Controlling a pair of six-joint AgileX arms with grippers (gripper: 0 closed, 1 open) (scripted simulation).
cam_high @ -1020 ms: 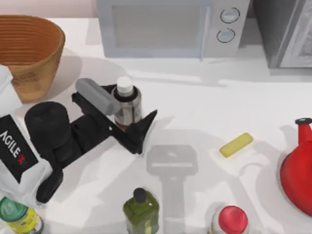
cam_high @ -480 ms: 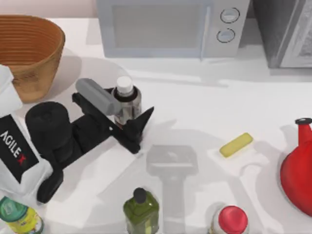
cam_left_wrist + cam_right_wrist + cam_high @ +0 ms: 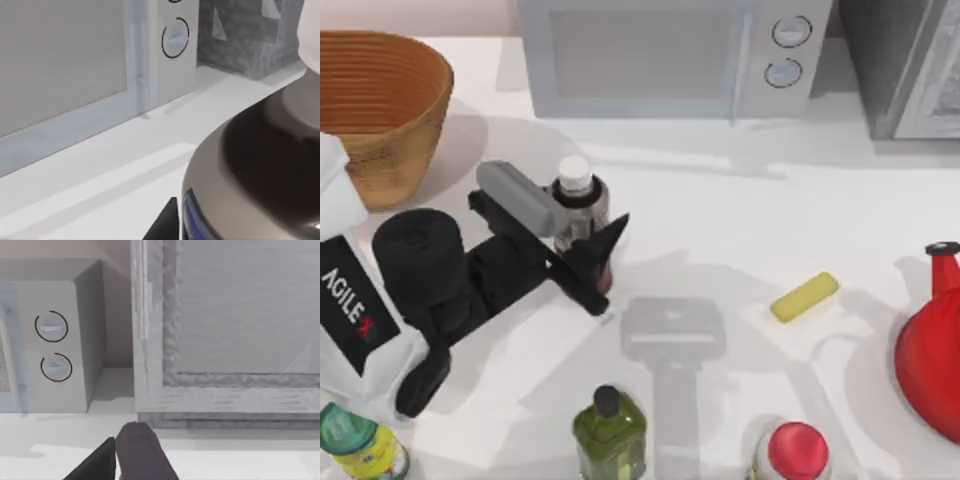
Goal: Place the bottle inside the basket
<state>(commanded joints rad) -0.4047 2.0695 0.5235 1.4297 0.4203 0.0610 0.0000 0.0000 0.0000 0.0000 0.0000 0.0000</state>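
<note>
Beside the bottle (image 3: 578, 205) — microwave (image 3: 660, 55), basket (image 3: 375, 100).

The left gripper (image 3: 582, 233) covers the bottle's (image 3: 582, 205) lower part. The basket (image 3: 382, 95) and red jug (image 3: 930, 350) run off the picture's edges.

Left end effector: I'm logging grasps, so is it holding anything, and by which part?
Yes. The left end effector is closed on the bottle, its fingers clamping either side of the body below the black neck, near the label.
</note>
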